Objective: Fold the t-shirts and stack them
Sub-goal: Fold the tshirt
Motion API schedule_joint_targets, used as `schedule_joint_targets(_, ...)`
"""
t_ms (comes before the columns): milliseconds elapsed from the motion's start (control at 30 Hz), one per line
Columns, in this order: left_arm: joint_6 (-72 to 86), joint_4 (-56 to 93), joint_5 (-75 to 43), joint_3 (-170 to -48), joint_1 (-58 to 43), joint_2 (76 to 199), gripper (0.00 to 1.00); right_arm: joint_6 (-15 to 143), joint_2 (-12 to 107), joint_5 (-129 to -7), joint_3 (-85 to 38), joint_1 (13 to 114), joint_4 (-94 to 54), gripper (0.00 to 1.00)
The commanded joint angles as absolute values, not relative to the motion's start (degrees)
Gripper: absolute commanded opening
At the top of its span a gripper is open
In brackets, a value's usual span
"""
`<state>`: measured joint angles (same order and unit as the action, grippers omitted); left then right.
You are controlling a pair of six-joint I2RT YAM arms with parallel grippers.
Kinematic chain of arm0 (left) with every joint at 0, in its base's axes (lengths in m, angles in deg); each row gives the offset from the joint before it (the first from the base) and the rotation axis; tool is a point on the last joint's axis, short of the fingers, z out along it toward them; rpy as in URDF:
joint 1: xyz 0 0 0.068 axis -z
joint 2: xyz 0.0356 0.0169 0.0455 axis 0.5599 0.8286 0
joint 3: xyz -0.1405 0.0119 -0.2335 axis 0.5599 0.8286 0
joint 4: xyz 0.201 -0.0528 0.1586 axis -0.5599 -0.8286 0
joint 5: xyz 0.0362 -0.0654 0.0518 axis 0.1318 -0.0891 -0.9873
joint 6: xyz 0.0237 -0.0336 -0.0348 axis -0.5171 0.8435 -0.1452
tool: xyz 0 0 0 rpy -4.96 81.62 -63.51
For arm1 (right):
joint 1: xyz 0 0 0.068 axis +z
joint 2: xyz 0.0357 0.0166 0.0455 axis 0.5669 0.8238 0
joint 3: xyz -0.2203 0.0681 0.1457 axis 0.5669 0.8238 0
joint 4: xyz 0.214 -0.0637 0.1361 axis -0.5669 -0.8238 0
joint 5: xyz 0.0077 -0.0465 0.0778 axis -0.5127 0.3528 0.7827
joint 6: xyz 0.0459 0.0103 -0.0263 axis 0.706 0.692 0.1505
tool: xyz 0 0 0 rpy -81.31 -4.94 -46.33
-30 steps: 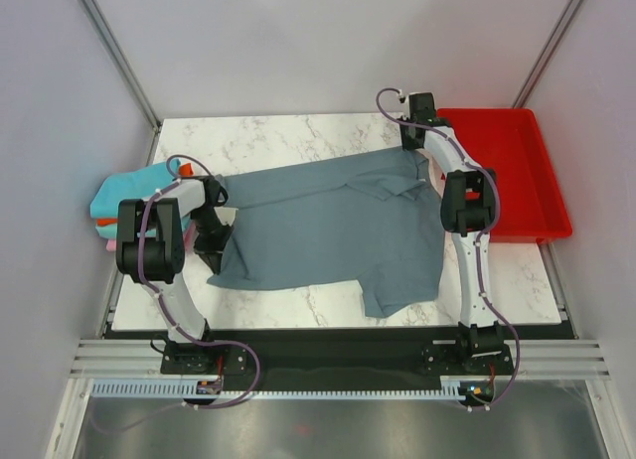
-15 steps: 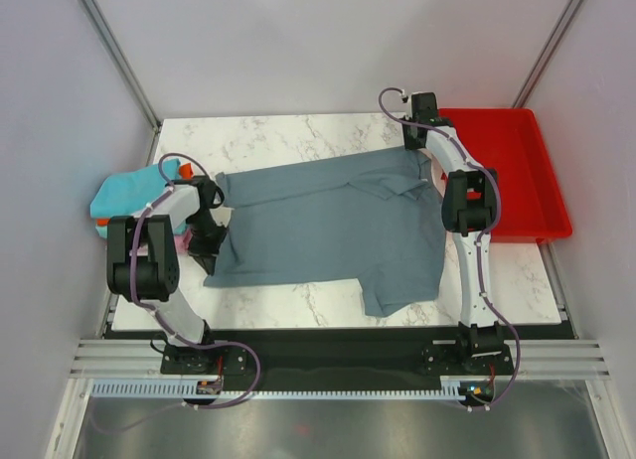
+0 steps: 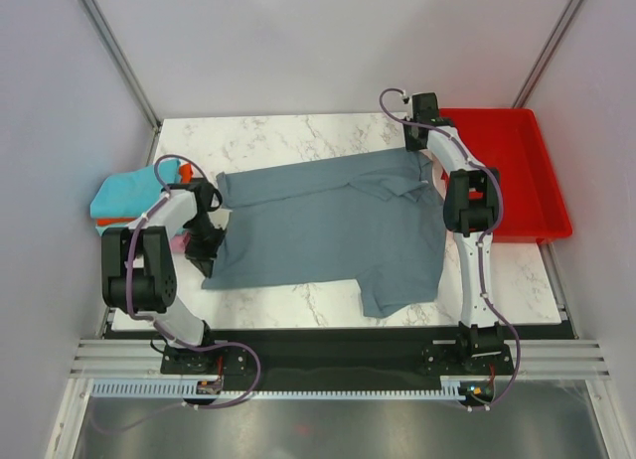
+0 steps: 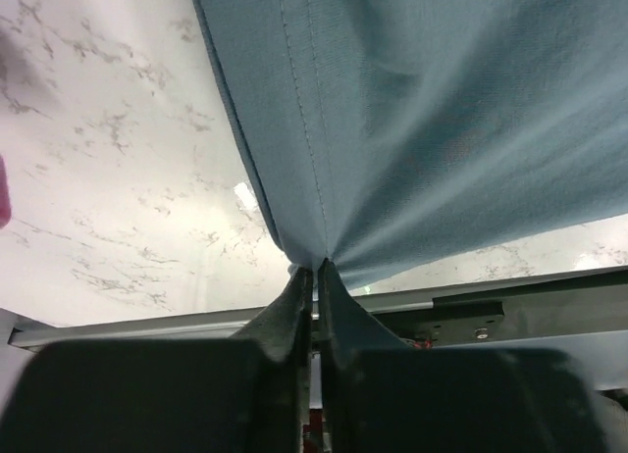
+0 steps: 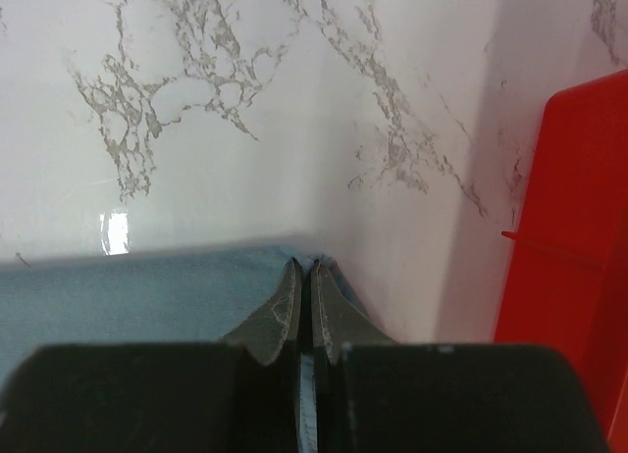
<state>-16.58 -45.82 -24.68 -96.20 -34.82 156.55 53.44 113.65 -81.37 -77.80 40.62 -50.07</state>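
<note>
A large slate grey-blue t-shirt (image 3: pixel 328 226) lies spread out across the marble table (image 3: pixel 298 131). My left gripper (image 3: pixel 209 263) is shut on its left hem, and the cloth (image 4: pixel 422 129) fans out from the pinched fingertips (image 4: pixel 315 267). At the shirt's far right corner, my right gripper (image 3: pixel 412 146) is shut on the edge (image 5: pixel 147 296), fingertips (image 5: pixel 305 265) down at the table. Folded t-shirts sit stacked at the table's left edge: teal (image 3: pixel 119 196) on top, with slivers of orange (image 3: pixel 185 168) and pink (image 3: pixel 182 242) showing.
A red plastic tray (image 3: pixel 527 171) stands at the table's right side, close to the right arm, and its rim (image 5: pixel 579 227) shows in the right wrist view. The folded stack lies just behind the left arm. Bare marble lies beyond the shirt's far edge.
The left arm's elbow has swung down and to the left, drawing the shirt's left hem a little leftward and straighter. The right arm and its corner of the shirt have stayed put.
</note>
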Motion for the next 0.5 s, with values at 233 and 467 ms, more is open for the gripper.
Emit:
schedule_joint_targets(233,-19.18,-49.96,-24.96,-99.57,-34.84,148.43,0.80,52.95,104.50,-77.61,-77.95,40.07,-50.11,0.10)
schedule_joint_targets(467,-19.01,-50.57,-16.17,-108.45,-34.66,152.20,0.77,52.15,101.32,-48.09,-78.04,44.11,-51.86,0.55)
